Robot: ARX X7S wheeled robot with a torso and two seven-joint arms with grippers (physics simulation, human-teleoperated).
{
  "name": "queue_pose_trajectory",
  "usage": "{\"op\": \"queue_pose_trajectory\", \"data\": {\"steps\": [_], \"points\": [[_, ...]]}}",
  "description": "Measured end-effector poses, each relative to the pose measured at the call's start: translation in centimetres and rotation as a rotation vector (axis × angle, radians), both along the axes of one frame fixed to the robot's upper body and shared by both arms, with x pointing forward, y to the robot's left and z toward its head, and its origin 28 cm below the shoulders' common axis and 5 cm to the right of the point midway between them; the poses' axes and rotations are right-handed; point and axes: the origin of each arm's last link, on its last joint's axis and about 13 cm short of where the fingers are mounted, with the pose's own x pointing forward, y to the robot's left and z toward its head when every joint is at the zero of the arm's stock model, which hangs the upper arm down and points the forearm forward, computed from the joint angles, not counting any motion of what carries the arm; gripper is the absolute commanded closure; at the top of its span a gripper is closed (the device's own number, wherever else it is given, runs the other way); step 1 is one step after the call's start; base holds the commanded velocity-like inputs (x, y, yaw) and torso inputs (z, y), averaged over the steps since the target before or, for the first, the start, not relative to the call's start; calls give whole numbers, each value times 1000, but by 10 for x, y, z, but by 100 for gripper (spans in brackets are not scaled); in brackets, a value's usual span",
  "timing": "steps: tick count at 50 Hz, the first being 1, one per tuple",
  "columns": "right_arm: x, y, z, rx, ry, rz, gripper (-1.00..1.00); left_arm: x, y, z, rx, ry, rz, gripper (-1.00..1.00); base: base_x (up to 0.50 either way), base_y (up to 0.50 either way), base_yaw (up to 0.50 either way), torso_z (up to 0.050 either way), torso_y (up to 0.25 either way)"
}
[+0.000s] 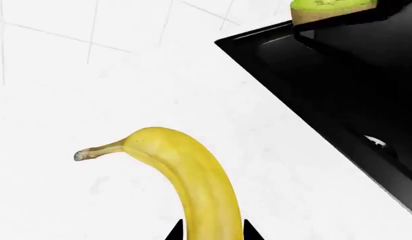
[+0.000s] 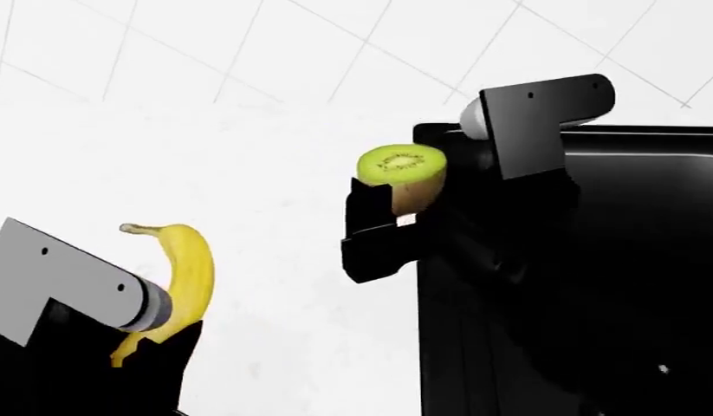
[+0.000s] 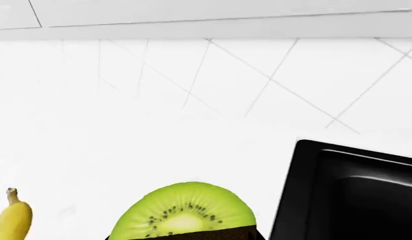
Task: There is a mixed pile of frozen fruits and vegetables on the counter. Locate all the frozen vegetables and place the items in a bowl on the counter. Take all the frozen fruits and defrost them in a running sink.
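We see both fruits held up over a white counter (image 2: pixel 287 286), w/ a black sink (image 2: pixel 587 286) cut into it on the right. Our right gripper (image 2: pixel 385 217) has its fingers clamped on a halved kiwi (image 2: pixel 403 178), green cut face up, just beside the sink's far-left corner but not yet over the basin. Our left gripper (image 2: pixel 159 334) is closed round the lower end of a banana (image 2: pixel 183 269), stem pointing away, well apart from the sink edge over bare counter.

Risks as we judge them: the kiwi sits high in the fingers w/ only its lower part gripped, so a quick swing could tip it out onto the counter instead of the basin. The banana is held near one end; its long free part could pivot or slip, esp. if it clips the sink rim. Both arms heading for the same sink could also crowd each other. We can't see the tap, so whether water is running is unknown.
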Motion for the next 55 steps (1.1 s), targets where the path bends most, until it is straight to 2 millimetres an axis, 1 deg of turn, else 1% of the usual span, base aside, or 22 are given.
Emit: {"op": "queue_pose_trajectory", "data": {"steps": [6, 16, 22, 25, 33, 37, 55], "points": [[-19, -8, 5, -2, -40, -27, 100, 3, 13, 18, -15, -72, 35, 100, -2, 0, 0, 0, 0], [-53, -21, 8, -11, -102, -71, 100, 7, 35, 37, -21, -182, 95, 100, 0, 0, 0, 0, 0], [-70, -26, 3, -7, -121, -98, 100, 8, 45, 40, -19, -212, 118, 100, 0, 0, 0, 0, 0], [-76, -28, 1, -4, -128, -108, 100, 7, 48, 39, -15, -217, 124, 100, -392, -2, 0, 0, 0], [-88, -31, -4, -4, -141, -126, 100, 4, 52, 36, -19, -222, 127, 100, -454, -3, 0, 0, 0], [-92, -33, -6, -4, -145, -133, 100, 3, 53, 33, -16, -219, 129, 100, -130, -87, 0, 0, 0], [-99, -36, -12, -16, -156, -160, 100, -1, 53, 27, -11, -212, 121, 100, 9, -482, 0, 0, 0]]}}
